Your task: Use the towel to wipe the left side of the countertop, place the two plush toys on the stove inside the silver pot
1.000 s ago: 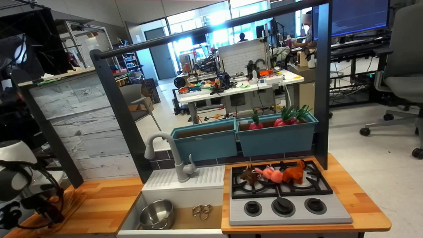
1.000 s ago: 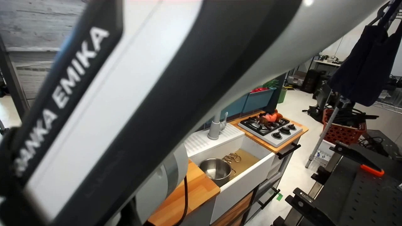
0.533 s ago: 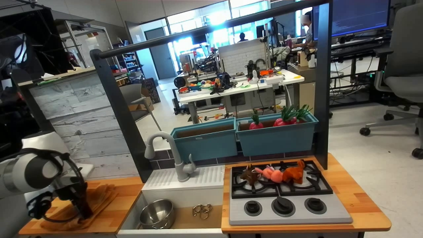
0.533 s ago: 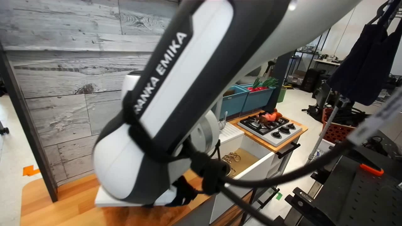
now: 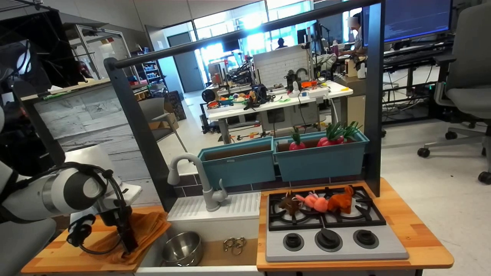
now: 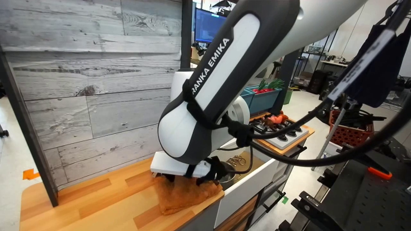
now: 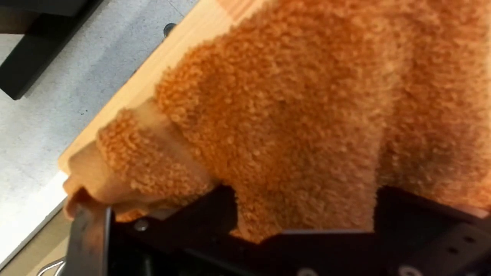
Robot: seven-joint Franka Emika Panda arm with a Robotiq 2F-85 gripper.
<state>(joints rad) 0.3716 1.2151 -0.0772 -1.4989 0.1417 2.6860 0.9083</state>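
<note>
Towel (image 7: 307,115) laid beside sink (image 5: 215,228)

The jaws are spread wide, the towel bunched between them, apparently unclamped. It is laid on the counter (image 6: 106,205), one corner past the edge; the silver pot (image 5: 182,249) is set in the sink. If pushed sinkward ungripped, the towel could be dropped in. Plush toys (image 5: 320,205) are seated on the stove (image 5: 310,247).

Downward wrist view (towel (image 7: 299,122) close), both exterior views sharing stove (image 5: 333,225)

Towel (image 7: 307,103) is super nubby cloth, bench (image 6: 112,199) smooth wood, pot (image 5: 183,248) nice shiny metal, toys (image 5: 317,203) matt plush.
</note>
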